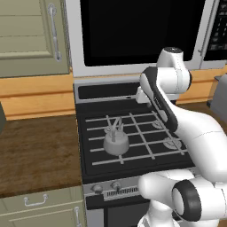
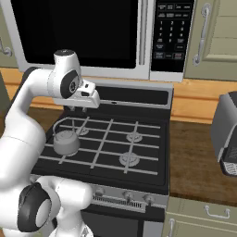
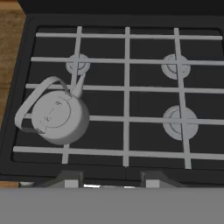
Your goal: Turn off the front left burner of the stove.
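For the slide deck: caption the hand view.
Grey kettle sits on the stove's front left grate, three burner discs exposed, fingers hovering above.

Little legible is showing. The microwave [image 2: 115, 37] keypad [image 2: 167, 34] is carrying rows of small pale marks, the numbers readable but the words too blurred to make out. The stove [image 2: 139, 99] back panel is displaying a dark, blank strip, and the knobs [image 2: 124, 196] are bearing no readable markings.

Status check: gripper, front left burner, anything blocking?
Gripper high over the stove, holding nothing, jaws apart. Kettle sits on the front left burner position, covering it. Knobs on front strip untouched.
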Controlling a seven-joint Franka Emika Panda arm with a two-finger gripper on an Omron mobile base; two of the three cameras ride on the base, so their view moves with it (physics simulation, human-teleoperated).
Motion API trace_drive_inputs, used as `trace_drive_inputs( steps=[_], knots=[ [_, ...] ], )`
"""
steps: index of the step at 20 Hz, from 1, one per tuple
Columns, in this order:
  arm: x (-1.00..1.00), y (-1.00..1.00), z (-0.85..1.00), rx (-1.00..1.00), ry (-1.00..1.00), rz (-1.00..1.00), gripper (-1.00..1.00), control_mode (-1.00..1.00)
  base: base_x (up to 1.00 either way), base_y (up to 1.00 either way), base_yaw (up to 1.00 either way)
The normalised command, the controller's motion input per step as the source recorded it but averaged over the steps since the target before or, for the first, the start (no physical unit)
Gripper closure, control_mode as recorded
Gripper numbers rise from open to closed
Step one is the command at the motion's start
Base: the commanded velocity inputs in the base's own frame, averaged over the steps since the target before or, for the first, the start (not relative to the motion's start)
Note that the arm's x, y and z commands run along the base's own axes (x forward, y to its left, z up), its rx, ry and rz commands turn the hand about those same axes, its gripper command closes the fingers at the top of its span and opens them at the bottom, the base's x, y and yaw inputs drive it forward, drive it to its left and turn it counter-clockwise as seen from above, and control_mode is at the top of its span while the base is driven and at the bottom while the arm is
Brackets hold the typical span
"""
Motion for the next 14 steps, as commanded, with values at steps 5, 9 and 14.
trace_drive_inputs(
  steps=[5,9,14],
  knots=[
    [0.0,0.0,0.03,0.0,0.0,0.0,-1.0,-1.0,0.0,0.0,0.0],
    [0.0,0.0,0.0,0.0,0.0,0.0,-1.0,-1.0,0.0,0.0,0.0],
    [0.0,0.0,0.0,0.0,0.0,0.0,-1.0,-1.0,0.0,0.0,0.0]
  ],
)
